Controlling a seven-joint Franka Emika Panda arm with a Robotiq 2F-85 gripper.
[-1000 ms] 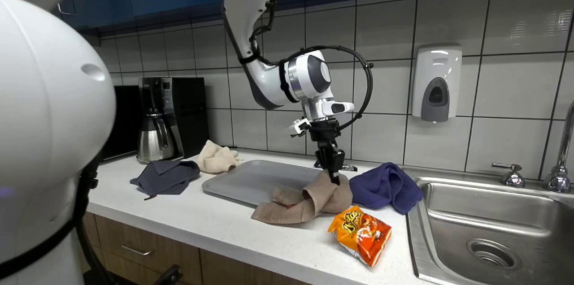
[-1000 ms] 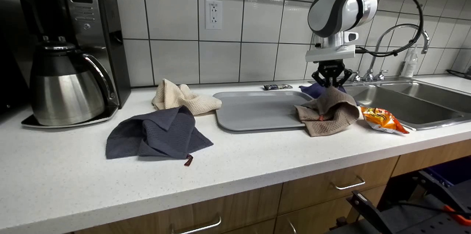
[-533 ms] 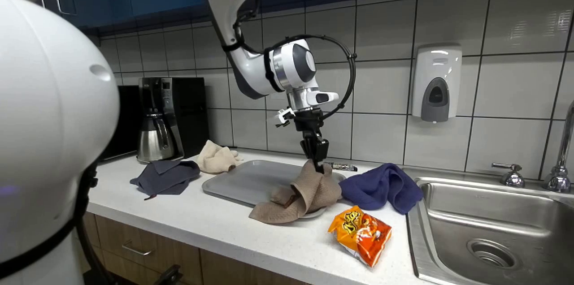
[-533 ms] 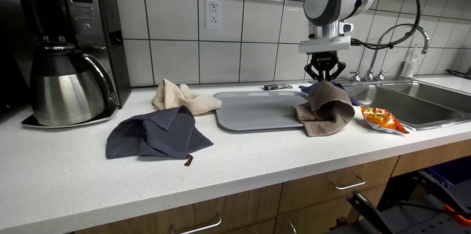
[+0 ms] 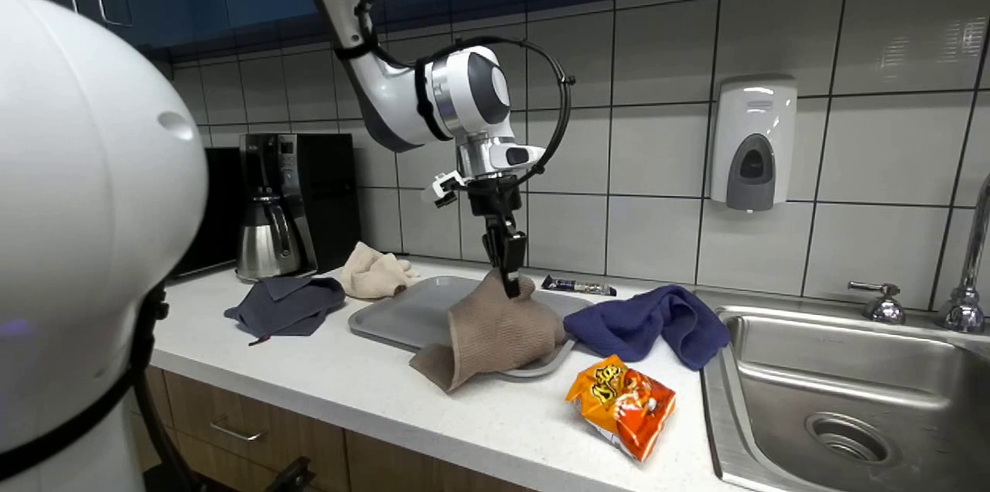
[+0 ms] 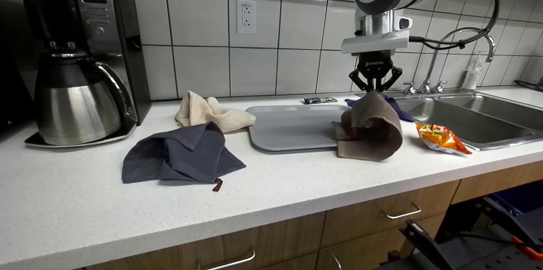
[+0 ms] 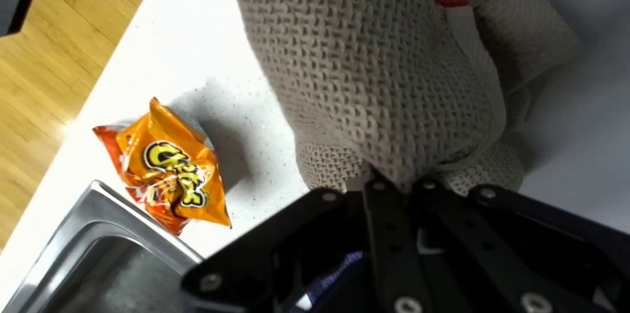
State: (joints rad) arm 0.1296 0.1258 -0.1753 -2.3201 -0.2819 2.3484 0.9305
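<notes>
A brown waffle-weave towel point(image 5: 503, 329) hangs from my gripper point(image 5: 510, 287), which is shut on its upper part. In both exterior views the towel point(image 6: 371, 134) drapes over the right end of the grey tray point(image 6: 292, 130), and its lower edge hangs at the tray's front edge. Whether that edge touches the counter is hard to tell. In the wrist view the towel point(image 7: 364, 67) fills the upper middle and bunches at the fingertips point(image 7: 401, 187), which are partly hidden by cloth. A purple towel point(image 5: 650, 322) lies crumpled just right of the tray.
An orange chips bag point(image 5: 623, 407) lies near the counter's front, beside the steel sink point(image 5: 723, 399). A dark grey towel point(image 6: 182, 155) and a cream towel point(image 6: 212, 113) lie left of the tray. A small wrapped item point(image 6: 320, 100) lies behind it. A coffee maker point(image 6: 80, 83) stands far left.
My gripper has moved left and up in an exterior view, drawing the brown towel with it. The towel hangs taller, and more of the purple towel and the tray's right end shows.
</notes>
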